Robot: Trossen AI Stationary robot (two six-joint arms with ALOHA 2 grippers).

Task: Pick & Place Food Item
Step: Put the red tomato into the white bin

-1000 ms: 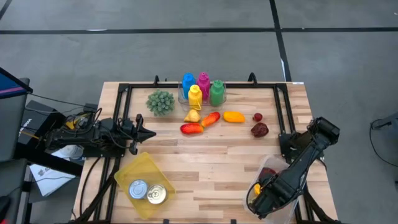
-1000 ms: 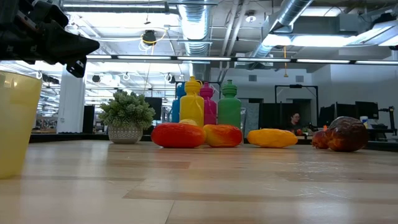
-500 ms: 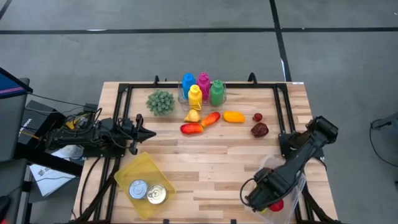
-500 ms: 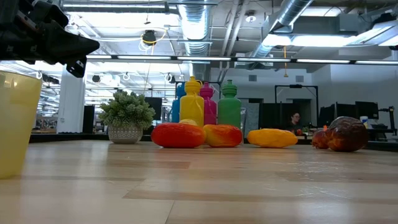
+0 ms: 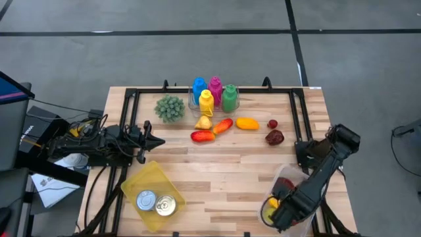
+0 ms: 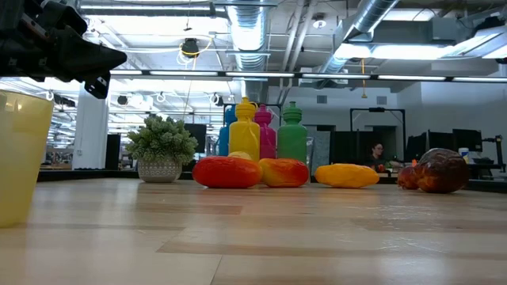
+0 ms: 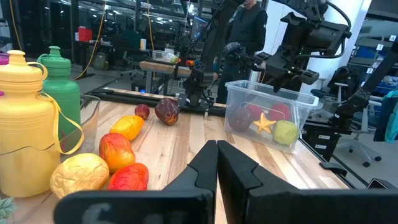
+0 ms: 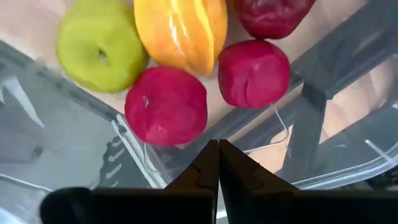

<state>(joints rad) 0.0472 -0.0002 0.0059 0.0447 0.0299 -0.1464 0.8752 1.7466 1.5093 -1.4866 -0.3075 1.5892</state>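
table (image 5: pixel 223 178): light wood slats, grey floor around
right gripper (image 8: pixel 217 144): fingers pressed together, empty, above clear bin (image 5: pixel 284 179)
left gripper (image 7: pixel 216 148): closed, empty

Pale wood table (image 5: pixel 223 171), clear plastic bin (image 7: pixel 268 115), glossy fruit (image 8: pixel 165 106).

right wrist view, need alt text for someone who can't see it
The right end effector, fingers shut and empty, points down into a clear plastic bin of fruit: a green apple, an orange starfruit, and three dark red fruits, the nearest just beyond the fingertips.
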